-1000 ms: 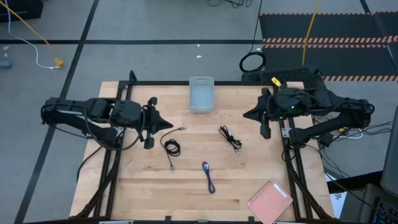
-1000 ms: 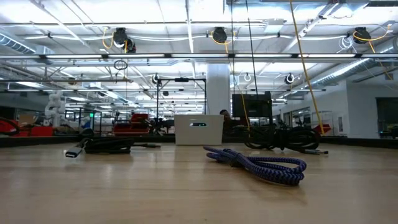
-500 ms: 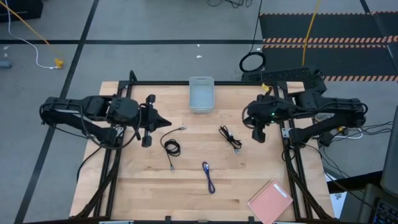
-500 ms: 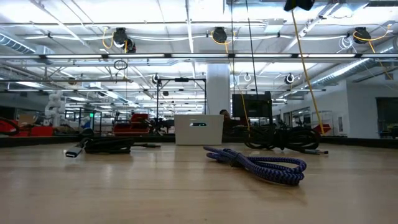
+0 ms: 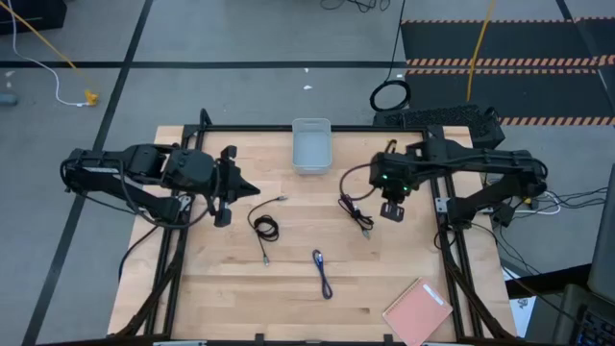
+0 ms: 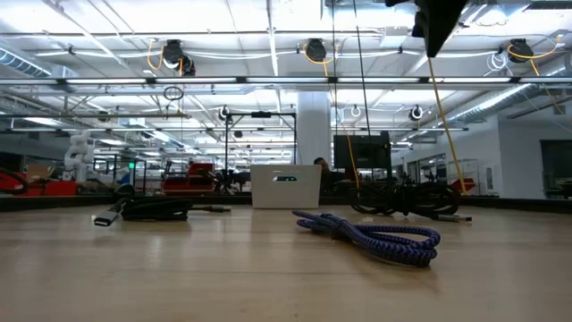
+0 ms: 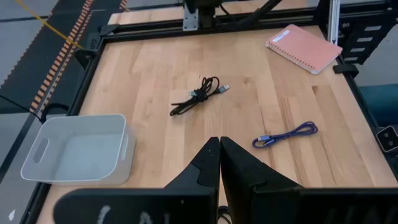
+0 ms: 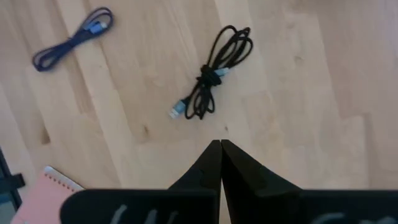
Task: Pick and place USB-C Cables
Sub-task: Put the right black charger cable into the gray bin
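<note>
Three cables lie flat on the wooden table. A coiled black cable [image 5: 265,228] lies left of centre, a bundled black cable [image 5: 354,211] [image 8: 214,71] right of centre, and a blue-purple cable [image 5: 322,272] [image 6: 375,240] nearer the near edge. My right gripper [image 5: 380,185] [image 8: 221,144] hovers shut above the table, just right of the bundled black cable, tipped downward. My left gripper [image 5: 252,188] [image 7: 219,142] is shut and waits in the air left of the coiled cable. A pale bin [image 5: 310,146] stands on the table by the far edge.
A pink spiral notebook [image 5: 418,309] lies at the table's near right corner. Black frame rails [image 5: 447,240] run along the table's sides. Bare wood lies between the three cables and between them and the bin.
My right gripper has moved down toward the table and has tipped from a slant to pointing downward. It has come into the top of the low view. The cables have not moved.
</note>
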